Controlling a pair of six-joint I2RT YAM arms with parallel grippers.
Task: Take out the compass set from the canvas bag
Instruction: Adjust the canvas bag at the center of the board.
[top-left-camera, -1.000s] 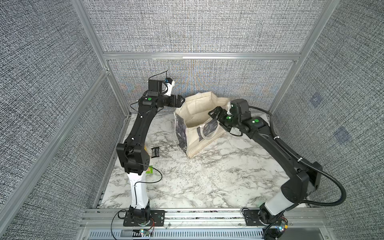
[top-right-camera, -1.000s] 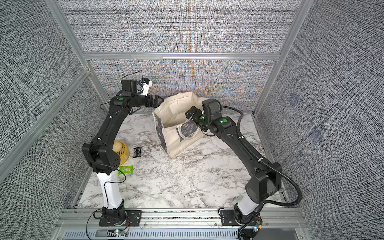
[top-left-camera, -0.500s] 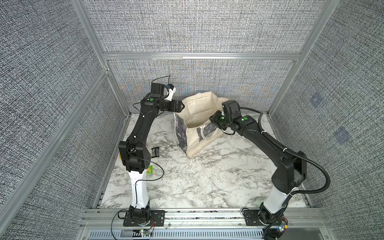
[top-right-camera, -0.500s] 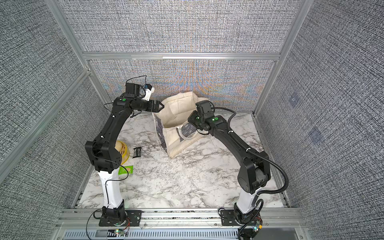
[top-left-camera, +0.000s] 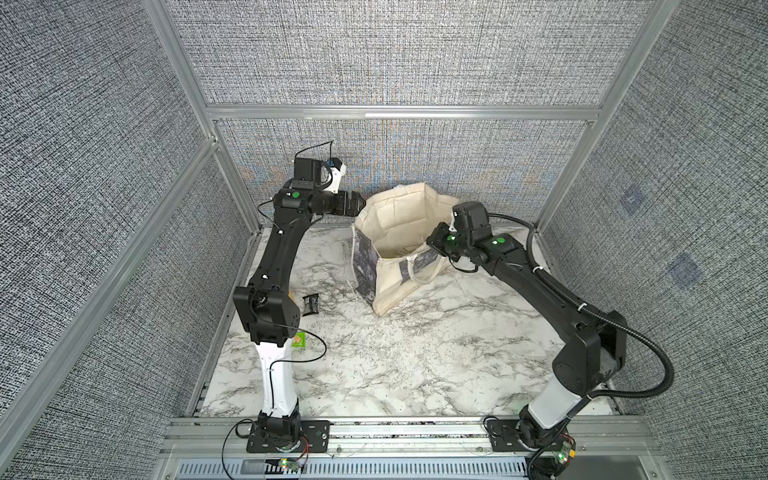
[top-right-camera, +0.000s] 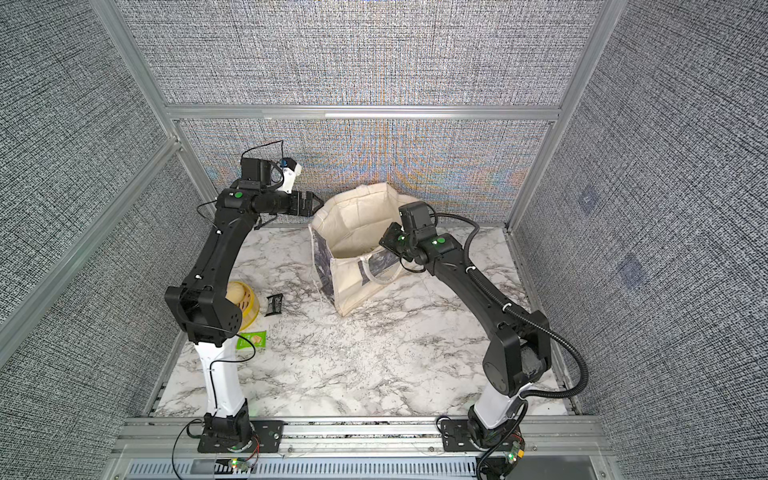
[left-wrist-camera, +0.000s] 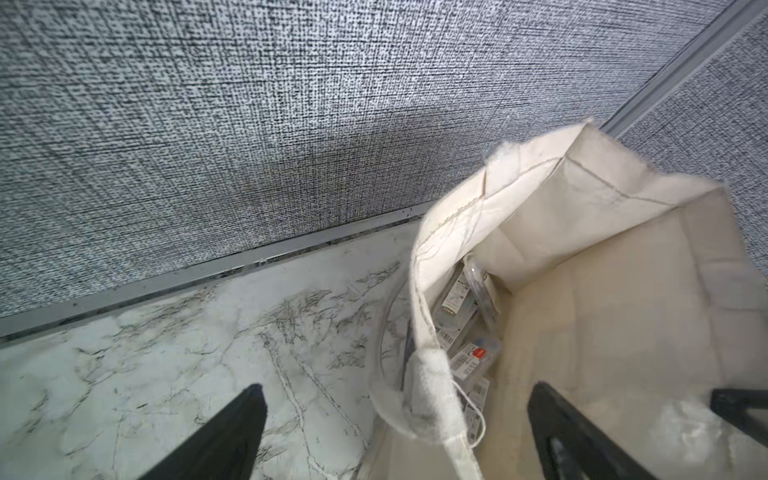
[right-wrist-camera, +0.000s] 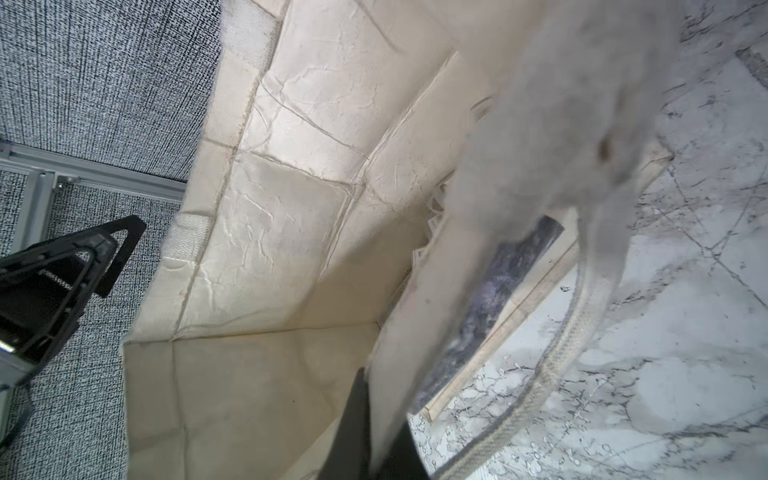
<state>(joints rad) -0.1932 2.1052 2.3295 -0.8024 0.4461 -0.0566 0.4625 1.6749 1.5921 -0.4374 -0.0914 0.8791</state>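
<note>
Bright even light; moiré on back wall; wrist views blur close up.

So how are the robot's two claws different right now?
The left claw is wide open, while the right claw is shut. The left claw only straddles a corner of the canvas bag rim without gripping it. The right claw pinches the bag's printed wall near a handle. Both are black and sit up at the bag's open mouth.

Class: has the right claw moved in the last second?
Yes. The right claw dropped, away from the back wall, onto the near rim of the cream canvas bag.
</note>
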